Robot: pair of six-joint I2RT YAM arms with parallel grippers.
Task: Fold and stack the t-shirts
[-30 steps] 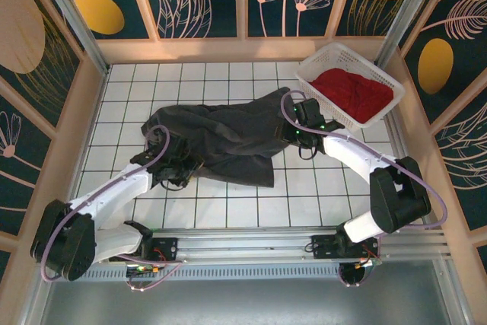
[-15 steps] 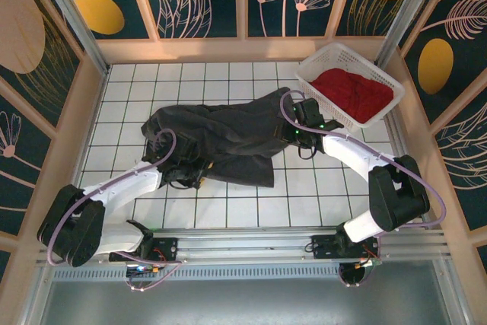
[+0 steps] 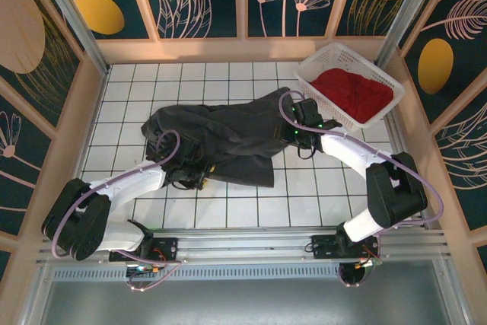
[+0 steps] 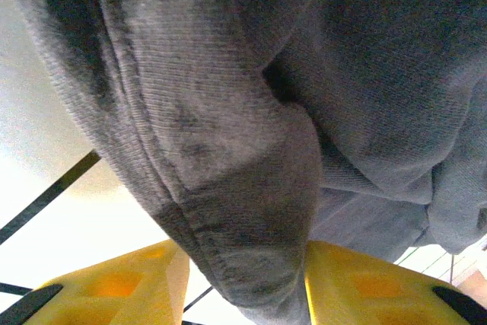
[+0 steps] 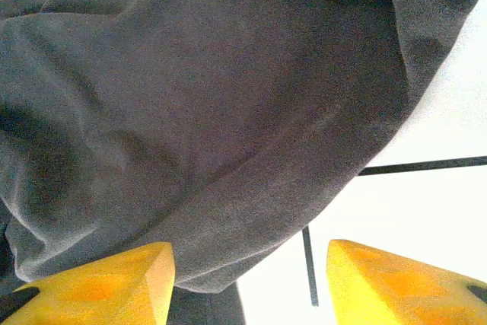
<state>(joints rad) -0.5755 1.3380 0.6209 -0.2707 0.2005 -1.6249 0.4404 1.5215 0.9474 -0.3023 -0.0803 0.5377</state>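
On the tiled tabletop (image 3: 228, 211), the left hand (image 4: 242, 264) and the right hand (image 5: 249, 260), both spread, are hovering at edges of the crumpled charcoal t-shirt (image 3: 228, 135), probably to pull it flat.

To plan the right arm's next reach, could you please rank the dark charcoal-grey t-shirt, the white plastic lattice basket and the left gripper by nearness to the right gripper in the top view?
1. Dark charcoal-grey t-shirt: right gripper sits at its right edge.
2. White plastic lattice basket: far right corner.
3. Left gripper: at the shirt's near-left edge.
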